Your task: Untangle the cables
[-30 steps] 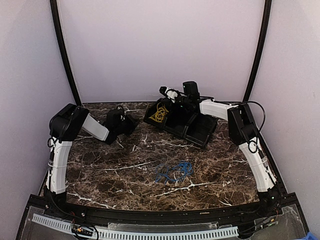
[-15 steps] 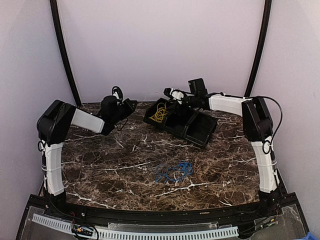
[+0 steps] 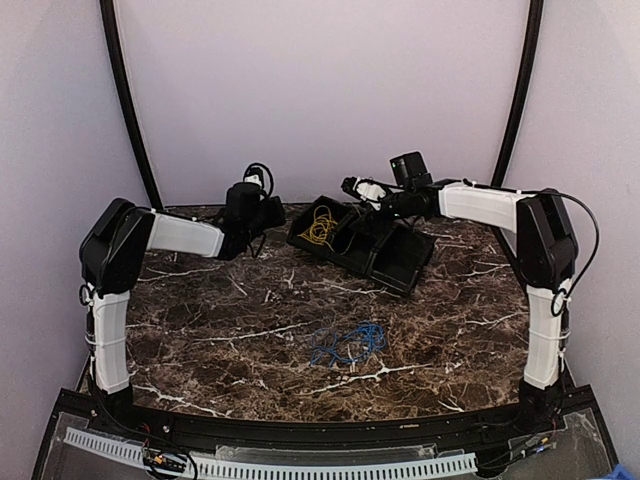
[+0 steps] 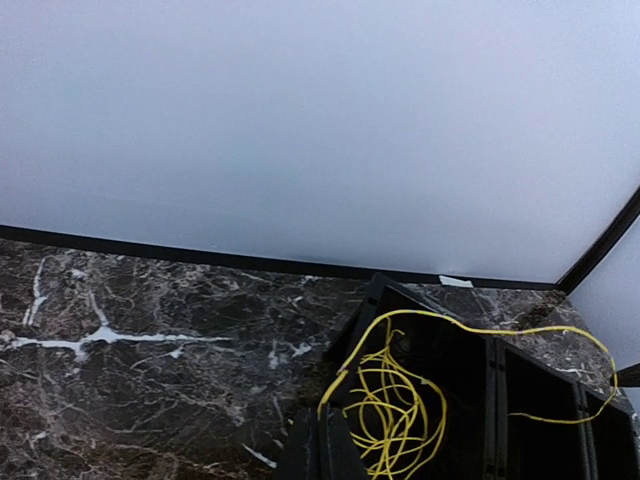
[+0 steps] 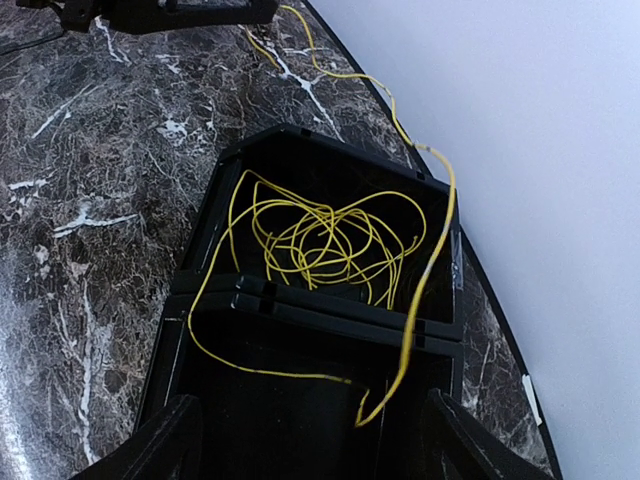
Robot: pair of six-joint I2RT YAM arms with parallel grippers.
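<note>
On the table (image 3: 200, 330) the black tray (image 3: 400, 265) stands at 1 o'clock. The yellow cable (image 3: 320, 228) lies in its 10 o'clock compartment. The blue cable (image 3: 347, 343) lies at 6 o'clock, well apart. We judge the separating done and only the stowing of both cables left. The right gripper (image 5: 312, 420) has its fingers wide apart and empty; the left gripper (image 3: 265, 212) is closed.

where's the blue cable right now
In the top view, the blue cable lies on the table, front of centre, apart from the black tray at the back holding the yellow cable.
</note>
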